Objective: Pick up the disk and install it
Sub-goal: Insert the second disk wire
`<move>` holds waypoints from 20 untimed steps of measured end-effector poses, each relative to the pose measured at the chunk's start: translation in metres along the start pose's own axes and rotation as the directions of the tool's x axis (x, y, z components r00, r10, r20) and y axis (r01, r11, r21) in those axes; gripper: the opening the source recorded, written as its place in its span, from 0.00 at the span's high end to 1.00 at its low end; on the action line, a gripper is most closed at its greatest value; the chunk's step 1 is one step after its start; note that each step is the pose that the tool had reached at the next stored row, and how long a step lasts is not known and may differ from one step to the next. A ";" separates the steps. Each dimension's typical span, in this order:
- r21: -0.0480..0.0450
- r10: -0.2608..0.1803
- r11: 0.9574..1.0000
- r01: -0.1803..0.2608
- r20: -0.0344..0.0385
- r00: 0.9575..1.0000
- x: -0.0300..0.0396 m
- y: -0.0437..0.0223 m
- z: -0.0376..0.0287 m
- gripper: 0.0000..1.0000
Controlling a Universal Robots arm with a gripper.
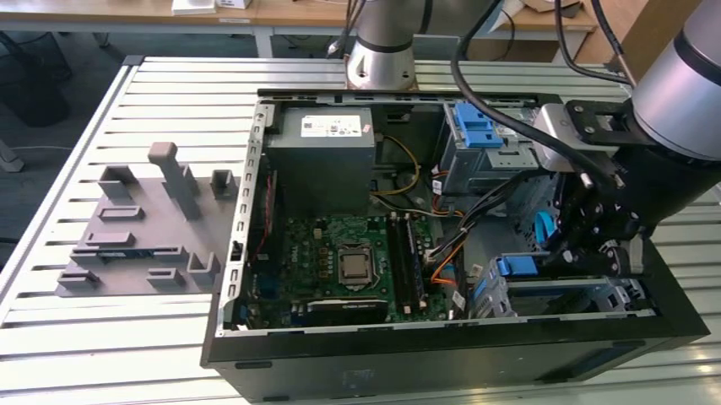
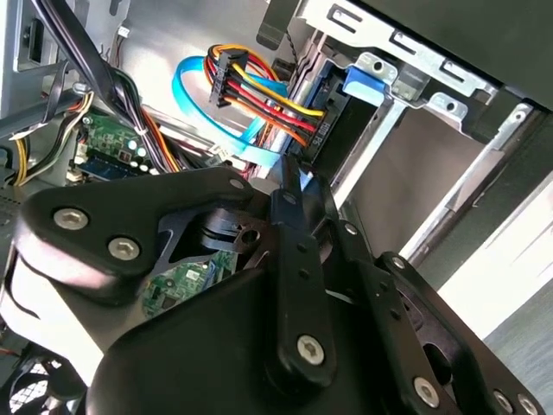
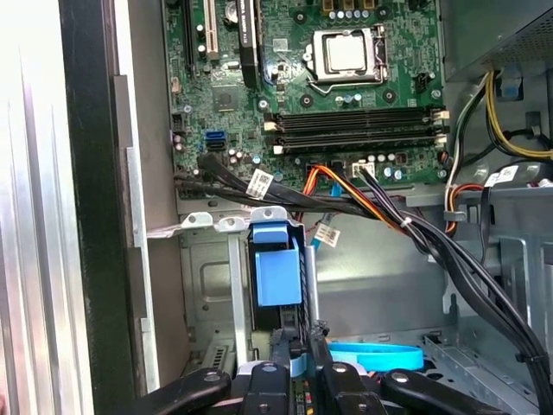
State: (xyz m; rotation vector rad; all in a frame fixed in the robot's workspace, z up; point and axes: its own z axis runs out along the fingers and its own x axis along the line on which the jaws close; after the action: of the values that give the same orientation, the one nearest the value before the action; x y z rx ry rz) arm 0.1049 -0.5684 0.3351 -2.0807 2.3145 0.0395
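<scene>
I see the open computer case (image 1: pixel 338 346) lying on the slatted surface (image 1: pixel 113 354). My gripper (image 1: pixel 592 245) is down in the drive cage (image 3: pixel 216 285) at the case's corner, jaws clenched thin. The disk (image 3: pixel 278 272) sits upright in the cage, just beside the fingertips (image 3: pixel 289 350).

Silver-grey tubular arm (image 1: pixel 687 84), black cables, matte black tool (image 2: pixel 298 194) linkages with silver screw heads
</scene>
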 end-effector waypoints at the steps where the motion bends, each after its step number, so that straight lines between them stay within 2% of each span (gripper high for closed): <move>1: 0.000 0.000 1.000 0.000 0.000 1.000 0.0000 0.0000 -0.0011 0.77; 7: 0.000 0.000 1.000 0.000 0.000 1.000 -0.0003 0.0000 -0.0083 0.77; 9: 0.000 0.000 1.000 0.000 0.000 1.000 -0.0003 0.0000 -0.0085 0.78; 10: 0.000 0.000 1.000 0.000 0.000 1.000 -0.0003 0.0000 -0.0085 0.85; 11: 0.000 0.000 1.000 0.000 0.000 1.000 -0.0003 -0.0001 -0.0085 0.85; 12: 0.000 0.000 1.000 0.000 0.000 1.000 -0.0004 -0.0001 -0.0082 0.89; 20: 0.000 0.000 1.000 0.000 0.000 1.000 -0.0001 -0.0011 -0.0005 0.89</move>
State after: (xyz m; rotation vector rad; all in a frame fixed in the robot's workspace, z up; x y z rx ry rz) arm 0.1060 -0.5684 0.3357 -2.0809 2.3145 0.0395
